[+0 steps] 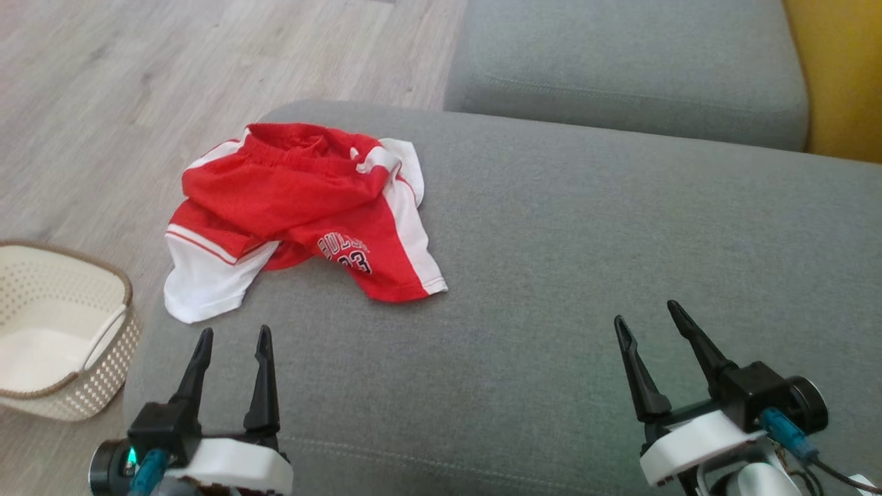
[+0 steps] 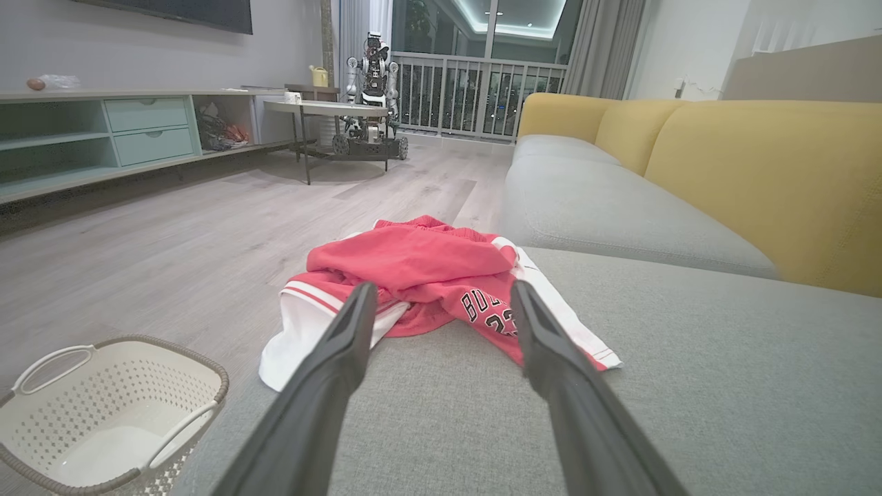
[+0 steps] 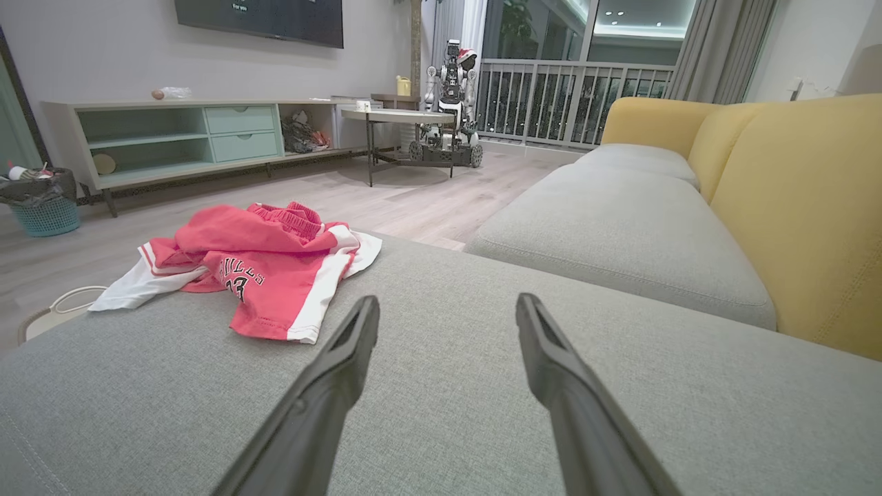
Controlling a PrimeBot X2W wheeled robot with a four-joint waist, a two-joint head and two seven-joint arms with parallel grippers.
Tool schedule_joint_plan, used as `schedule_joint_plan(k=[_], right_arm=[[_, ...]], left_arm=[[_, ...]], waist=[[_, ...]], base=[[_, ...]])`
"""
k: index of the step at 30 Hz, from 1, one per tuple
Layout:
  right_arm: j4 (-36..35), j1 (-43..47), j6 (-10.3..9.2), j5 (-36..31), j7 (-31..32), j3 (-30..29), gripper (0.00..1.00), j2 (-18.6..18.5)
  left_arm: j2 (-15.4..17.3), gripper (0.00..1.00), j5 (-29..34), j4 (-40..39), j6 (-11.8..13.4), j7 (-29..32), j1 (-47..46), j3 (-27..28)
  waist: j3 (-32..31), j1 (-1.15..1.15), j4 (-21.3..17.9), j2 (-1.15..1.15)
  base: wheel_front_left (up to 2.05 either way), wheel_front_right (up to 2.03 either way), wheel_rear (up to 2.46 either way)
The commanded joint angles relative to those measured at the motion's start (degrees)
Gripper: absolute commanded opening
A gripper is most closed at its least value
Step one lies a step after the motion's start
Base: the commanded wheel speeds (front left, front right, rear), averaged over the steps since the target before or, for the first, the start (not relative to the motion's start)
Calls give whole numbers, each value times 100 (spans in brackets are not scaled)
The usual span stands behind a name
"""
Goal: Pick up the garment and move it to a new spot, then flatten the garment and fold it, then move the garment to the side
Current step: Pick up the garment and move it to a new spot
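Basketball shorts (image 1: 303, 207): red-and-white mesh, lying crumpled near the left edge of the grey sofa cushion (image 1: 586, 289), with one white hem overhanging that edge. Expected handling: light, limp, sagging when lifted. Recommended hold: the gathered waistband on the far side. Left gripper (image 1: 234, 332) and right gripper (image 1: 646, 311): both open and empty, hovering short of the fabric.

Grey sofa cushion (image 1: 586, 241) carries crumpled red-white shorts (image 1: 296, 200) near its far-left corner, white leg at the edge; basket (image 1: 103, 265) on floor (image 1: 103, 103) beside it.
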Motion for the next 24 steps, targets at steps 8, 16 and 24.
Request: schedule_joint_plan(k=[8,16,24], right_arm=[[-268,-140,-1,-136,-59,95,100,-70],[-391,-617,-1,-519,-59,120,100,-70],[-419,-1035,-1,-723,-59,223,100,-70]], left_arm=[[1,100,170,-553,41,-70,-926,325],[445,100,-33,675,-322,455,-3303,548],[916,100,-243,2720,-548,1731,-5282,630]], waist=[[415,0,149,0],[1380,0,64,0],[2045,0,-323,0]], base=[[0,0,0],[0,0,0],[0,0,0]])
